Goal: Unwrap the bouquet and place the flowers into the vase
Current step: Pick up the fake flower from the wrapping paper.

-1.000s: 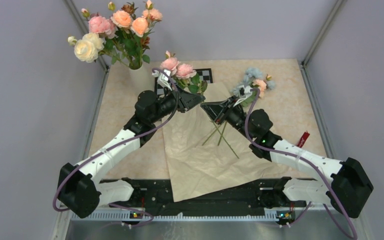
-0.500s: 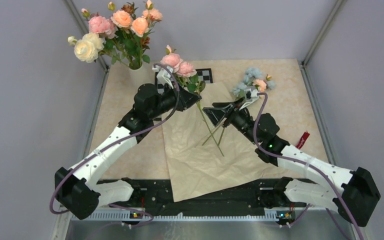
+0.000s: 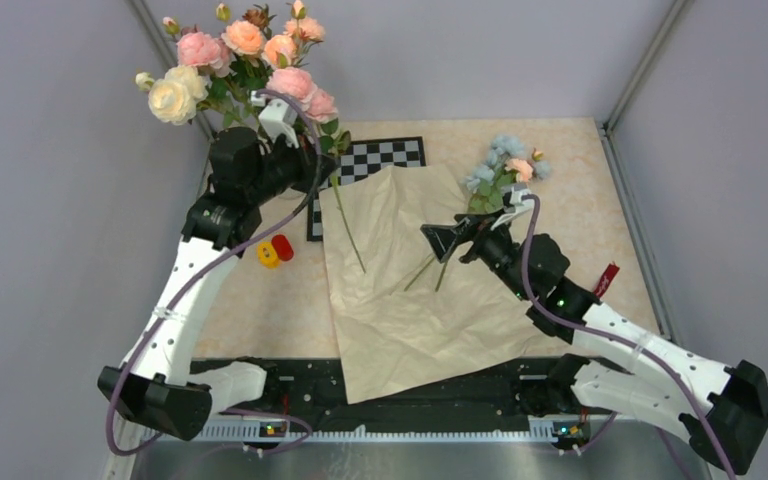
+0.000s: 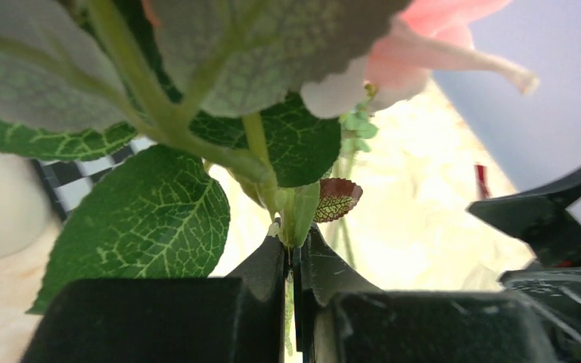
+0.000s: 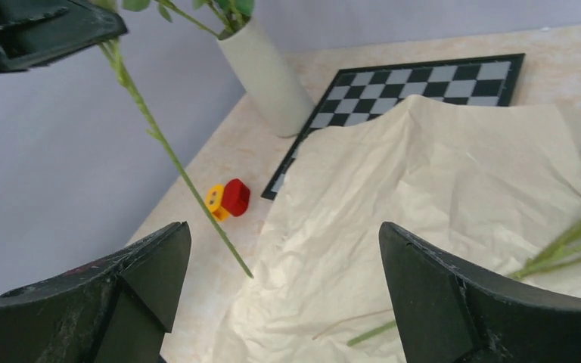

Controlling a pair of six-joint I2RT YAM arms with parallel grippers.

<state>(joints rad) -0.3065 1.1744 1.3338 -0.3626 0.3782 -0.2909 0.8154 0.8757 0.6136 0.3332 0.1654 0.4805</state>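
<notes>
My left gripper (image 3: 312,168) is raised at the back left, shut on the green stem (image 4: 296,215) of a pink-bloomed flower (image 3: 300,88). Its stem (image 3: 348,225) hangs down over the chessboard's edge. The white vase (image 5: 265,76) stands just behind, mostly hidden by the left arm in the top view. The pale blue and peach flowers (image 3: 505,165) lie with their stems across the opened peach paper (image 3: 410,300) of the bouquet. My right gripper (image 3: 443,243) hovers over that paper, open and holding nothing (image 5: 284,227).
A bunch of cream, pink and peach roses (image 3: 230,60) stands in the vase. The chessboard (image 3: 385,155) lies at the back. A small yellow-and-red object (image 3: 275,250) sits left of the paper. A dark red ribbon (image 3: 607,278) lies at the right.
The left arm has swung up and to the left with the pink stem, towards the vase. The right gripper has opened and drawn slightly back to the right.
</notes>
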